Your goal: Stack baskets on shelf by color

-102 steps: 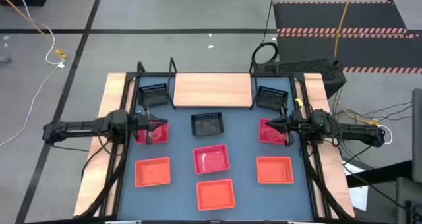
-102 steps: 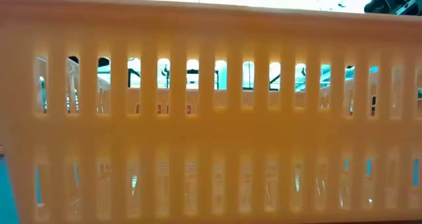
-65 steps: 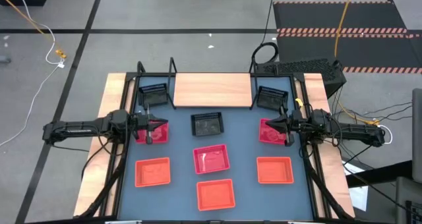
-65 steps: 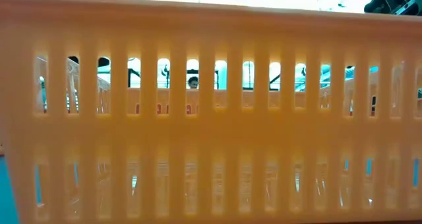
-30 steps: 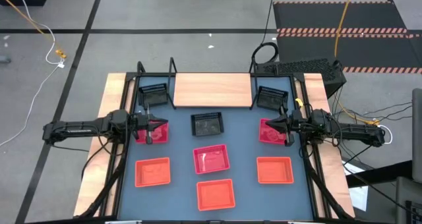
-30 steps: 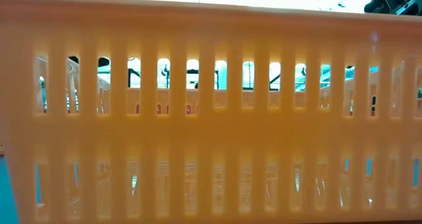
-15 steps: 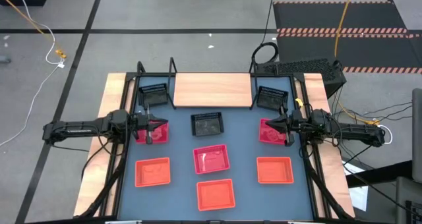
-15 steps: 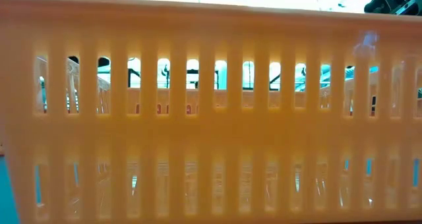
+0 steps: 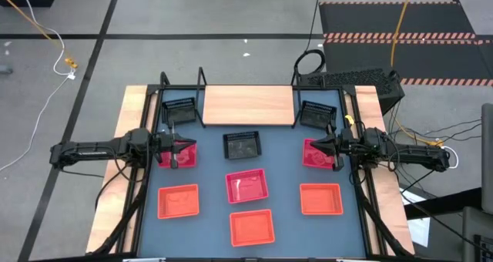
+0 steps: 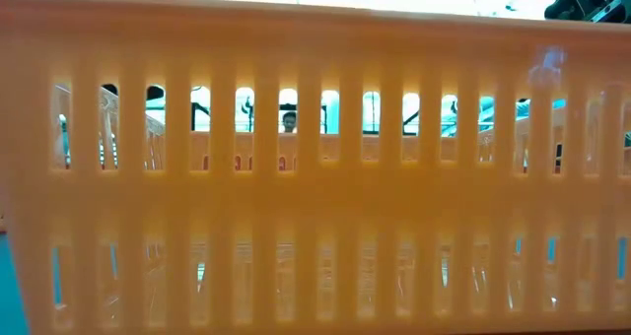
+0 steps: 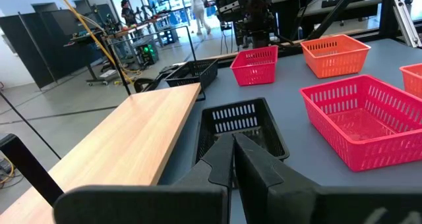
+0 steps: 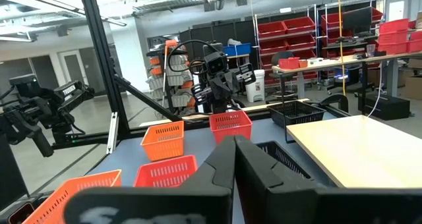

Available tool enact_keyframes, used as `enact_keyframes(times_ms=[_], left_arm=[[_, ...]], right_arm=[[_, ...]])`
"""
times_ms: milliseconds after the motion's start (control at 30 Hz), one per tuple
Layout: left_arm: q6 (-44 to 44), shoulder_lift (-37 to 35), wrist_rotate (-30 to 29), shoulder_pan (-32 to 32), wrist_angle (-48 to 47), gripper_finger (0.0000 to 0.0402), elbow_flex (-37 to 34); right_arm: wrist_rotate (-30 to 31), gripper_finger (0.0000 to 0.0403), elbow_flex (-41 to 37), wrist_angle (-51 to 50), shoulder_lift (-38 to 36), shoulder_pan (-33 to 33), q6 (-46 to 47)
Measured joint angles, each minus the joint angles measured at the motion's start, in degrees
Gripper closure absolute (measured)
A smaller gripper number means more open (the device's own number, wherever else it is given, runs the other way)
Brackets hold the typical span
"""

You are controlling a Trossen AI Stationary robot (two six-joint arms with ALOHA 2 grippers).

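Observation:
The light wooden shelf (image 9: 248, 105) stands at the table's far side with nothing on it. Three black baskets (image 9: 242, 146) (image 9: 179, 110) (image 9: 316, 114) rest on the tabletop near it. Three pink-red baskets (image 9: 246, 186) (image 9: 183, 156) (image 9: 314, 154) sit in the middle row. Three orange baskets (image 9: 178, 201) (image 9: 252, 226) (image 9: 320, 199) sit nearest. My left gripper (image 9: 176, 145) is shut and level over the left pink-red basket. My right gripper (image 9: 323, 146) is shut over the right one. In both wrist views the fingers (image 11: 234, 148) (image 12: 235, 151) meet with nothing between them.
An orange basket's slotted wall (image 10: 315, 177) fills the low view and hides the table behind it. The shelf's black wire posts (image 9: 202, 77) rise at the plank's ends. Bare blue-grey tabletop (image 9: 208, 166) lies between the baskets. People stand far off in the room (image 11: 196, 6).

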Motion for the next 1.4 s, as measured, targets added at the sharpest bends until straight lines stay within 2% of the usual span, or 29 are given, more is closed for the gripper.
enact_keyframes(times_ms=[500, 833, 1067, 1200, 1400], left_arm=[[0.0, 0.0, 0.0, 0.0, 0.0, 0.0382, 0.0], [0.0, 0.0, 0.0, 0.0, 0.0, 0.0382, 0.0], [15.8, 0.0, -0.8, 0.0, 1.6, 0.0382, 0.0], [17.6, 0.0, -1.6, 0.0, 4.8, 0.0382, 0.0], [17.6, 0.1, -1.6, 0.0, 5.4, 0.0382, 0.0]], right_arm=[[0.2, 0.0403, 0.0, 0.6, 0.0, 0.0, -0.1], [1.6, 0.0403, 0.0, 11.2, 0.0, 0.0, 0.2], [1.5, 0.0403, 0.0, 13.4, 0.0, 0.0, 0.6], [0.8, 0.0403, 0.0, 11.3, 0.0, 0.0, 1.9], [-4.6, 0.0403, 0.0, 4.6, 0.0, 0.0, 1.6]])
